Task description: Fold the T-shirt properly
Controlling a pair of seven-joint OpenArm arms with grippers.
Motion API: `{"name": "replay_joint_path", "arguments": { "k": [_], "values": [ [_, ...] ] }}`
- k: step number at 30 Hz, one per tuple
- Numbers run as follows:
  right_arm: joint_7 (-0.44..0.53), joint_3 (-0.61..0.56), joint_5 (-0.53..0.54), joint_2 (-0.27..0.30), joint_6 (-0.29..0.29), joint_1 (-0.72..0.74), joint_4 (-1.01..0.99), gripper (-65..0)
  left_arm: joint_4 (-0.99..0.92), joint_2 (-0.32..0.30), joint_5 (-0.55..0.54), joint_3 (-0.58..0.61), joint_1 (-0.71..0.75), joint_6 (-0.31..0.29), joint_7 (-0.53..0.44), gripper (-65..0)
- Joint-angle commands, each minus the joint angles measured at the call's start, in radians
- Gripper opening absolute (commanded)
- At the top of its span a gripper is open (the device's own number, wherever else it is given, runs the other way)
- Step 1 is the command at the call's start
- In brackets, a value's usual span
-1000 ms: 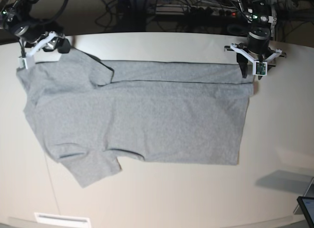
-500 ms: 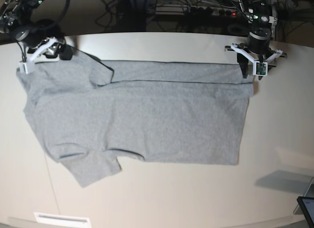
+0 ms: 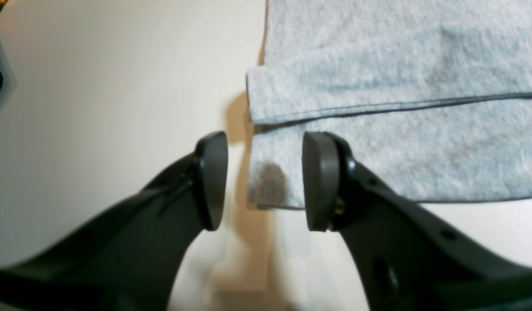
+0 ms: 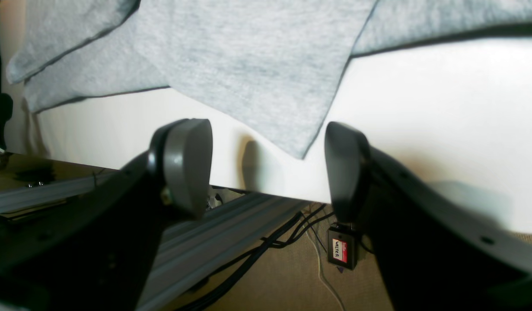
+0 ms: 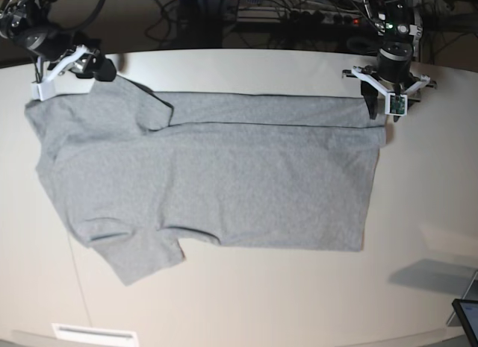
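The T-shirt (image 4: 248,65) runs off the top edge of both wrist views. The small red-and-white label (image 4: 340,250) below the table edge is too blurred to read.

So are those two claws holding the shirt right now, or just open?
Left gripper: open, holding nothing, jaws either side of the T-shirt corner.
Right gripper: open, holding nothing.
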Motion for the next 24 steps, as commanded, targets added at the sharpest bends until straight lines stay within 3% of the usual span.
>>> {"name": "replay_joint_path", "arguments": {
  "k": [1,6,11,24],
  "values": [
    [-0.009,-0.004,-0.003,0.009,-0.005,-0.004,0.008,-26.0,0.018,-0.008,-0.002,-0.005,0.002,0.007,-0.021,-37.8],
    [-0.001,-0.091,-0.003,0.005,-0.005,-0.003,0.008,-29.3,0.020,-0.008,-0.002,-0.005,0.003,0.007,-0.021,-37.8],
    [0.000,-0.105,-0.003,0.005,-0.006,0.004,0.007,-33.5,0.020,-0.008,-0.002,-0.005,0.005,0.007,-0.021,-37.8],
    [0.037,-0.103,-0.072,0.011,-0.006,0.020,0.007,-33.1,0.018,-0.012,-0.002,-0.006,0.003,0.007,-0.019,-37.8]
  ]
}}
